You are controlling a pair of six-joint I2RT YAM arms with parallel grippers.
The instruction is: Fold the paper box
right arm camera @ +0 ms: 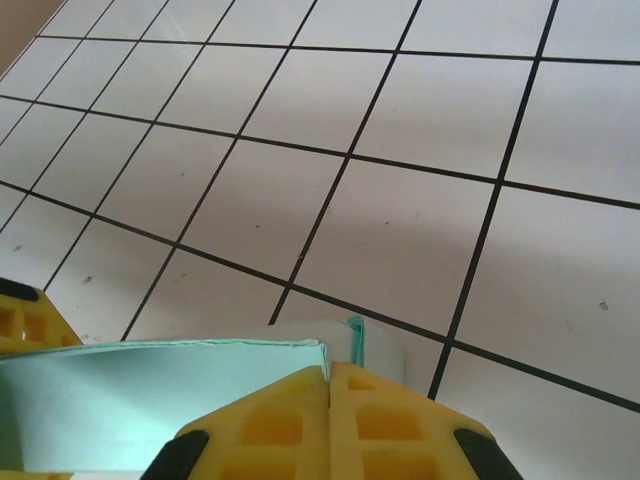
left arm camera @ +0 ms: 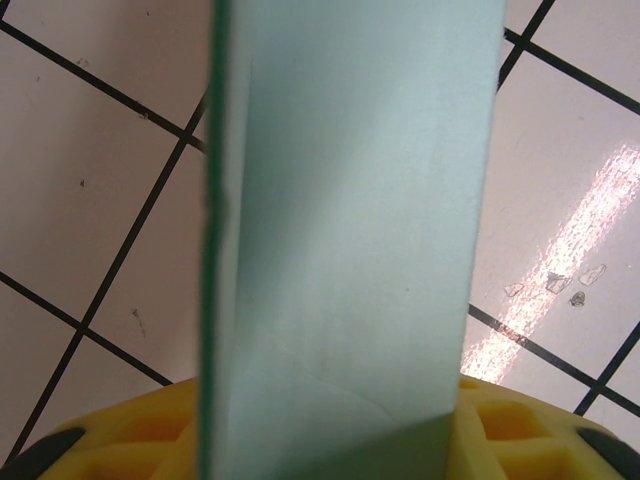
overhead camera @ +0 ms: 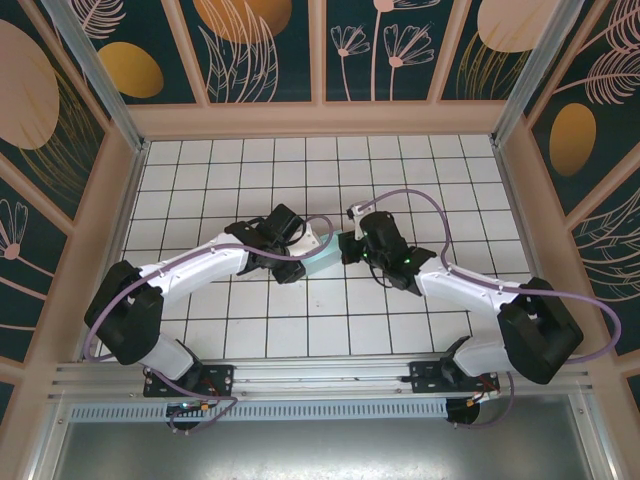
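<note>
paper box (overhead camera: 322, 262) sits between arms, long axis running jaws to jaws; left jaws clamped across one end, right jaws pinching opposite edge

The paper box (overhead camera: 322, 262) is pale mint-blue on a white table (overhead camera: 400, 170) gridded with thin black lines. The right pincer (right arm camera: 329, 385) has yellow fingers (right arm camera: 270, 425) with black patches. The walls (overhead camera: 455, 40) are dark teal, patterned with gold ovals and pale pink leaf and flower outlines.

Both arms (overhead camera: 190, 265) are showing white shells, black joints (overhead camera: 125, 320) and lilac cables (overhead camera: 400, 194) beyond the metal rail (overhead camera: 320, 376); yellow ribbed fingers (right arm camera: 400, 420) are tipping them.
</note>
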